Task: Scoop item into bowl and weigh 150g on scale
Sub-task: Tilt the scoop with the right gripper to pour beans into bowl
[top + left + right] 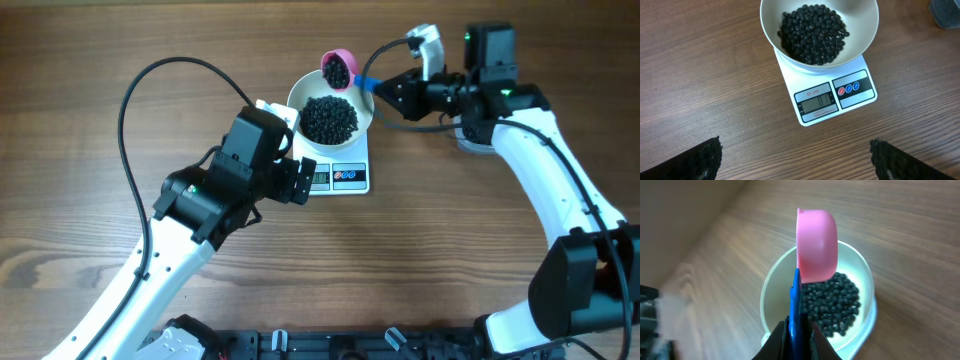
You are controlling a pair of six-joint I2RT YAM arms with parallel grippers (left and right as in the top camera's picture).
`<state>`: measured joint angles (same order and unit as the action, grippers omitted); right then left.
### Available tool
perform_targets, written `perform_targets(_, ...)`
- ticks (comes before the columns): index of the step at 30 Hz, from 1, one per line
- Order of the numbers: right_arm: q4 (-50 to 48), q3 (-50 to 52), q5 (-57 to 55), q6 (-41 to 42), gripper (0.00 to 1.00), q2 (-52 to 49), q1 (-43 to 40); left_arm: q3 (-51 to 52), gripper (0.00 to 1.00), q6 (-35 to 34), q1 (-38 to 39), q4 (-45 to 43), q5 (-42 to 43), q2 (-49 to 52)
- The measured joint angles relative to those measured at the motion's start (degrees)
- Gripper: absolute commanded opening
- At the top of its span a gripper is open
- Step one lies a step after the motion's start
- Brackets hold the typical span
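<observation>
one white bowl [297,104] in the upper centre of the overhead frame; one scale [352,160], with one display [815,102]; one pink scoop [338,70] on one blue handle; one pile of black pellets [329,118], far too many to count singly; two grippers, the left gripper [796,159] and the right gripper [796,342]; one wooden table [100,60].

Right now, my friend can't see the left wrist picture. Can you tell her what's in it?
A white bowl holding a pile of small black pellets sits on a white kitchen scale, whose grey display shows digits, on a wooden table. At the bottom corners, the left gripper has its two dark fingers wide open, touching nothing.
</observation>
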<state>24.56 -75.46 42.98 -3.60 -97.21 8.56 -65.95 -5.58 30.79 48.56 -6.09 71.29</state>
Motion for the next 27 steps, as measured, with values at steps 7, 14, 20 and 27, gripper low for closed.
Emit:
perform_targets(7, 0.0, 0.0, -9.1, -3.2, 0.04, 0.0, 3.1, 0.0, 1.0, 0.0, 0.0, 0.0, 0.0, 0.0)
perform_targets(14, 1.7, 0.0, -12.5, -8.2, 0.04, 0.0, 5.3, 0.0, 1.0, 0.0, 0.0, 0.0, 0.0, 0.0)
perform_targets(20, 3.1, 0.0, -16.4, -11.0, 0.04, 0.0, 7.5, 0.0, 1.0, 0.0, 0.0, 0.0, 0.0, 0.0)
perform_targets(27, 4.1, 0.0, -19.8, -14.3, 0.04, 0.0, 8.5, 0.0, 1.0, 0.0, 0.0, 0.0, 0.0, 0.0)
